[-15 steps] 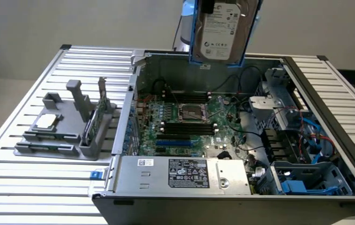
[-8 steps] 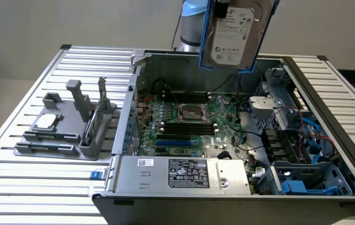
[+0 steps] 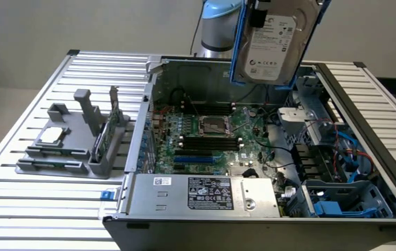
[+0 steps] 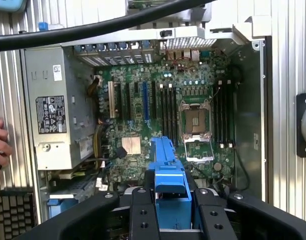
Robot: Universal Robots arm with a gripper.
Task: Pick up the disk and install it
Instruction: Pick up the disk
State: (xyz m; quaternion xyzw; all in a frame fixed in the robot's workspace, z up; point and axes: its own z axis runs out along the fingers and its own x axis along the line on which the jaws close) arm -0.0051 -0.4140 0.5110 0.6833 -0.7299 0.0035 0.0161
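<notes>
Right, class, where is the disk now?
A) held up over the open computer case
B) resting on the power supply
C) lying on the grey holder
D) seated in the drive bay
A: the disk hangs above the computer case, its blue carrier clamped in the gripper.

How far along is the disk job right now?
Picking up looks done: the claw is shut on the disk, which hangs upright in the air above the open computer case. Installing is left: the disk is not yet seated anywhere inside the case.
</notes>
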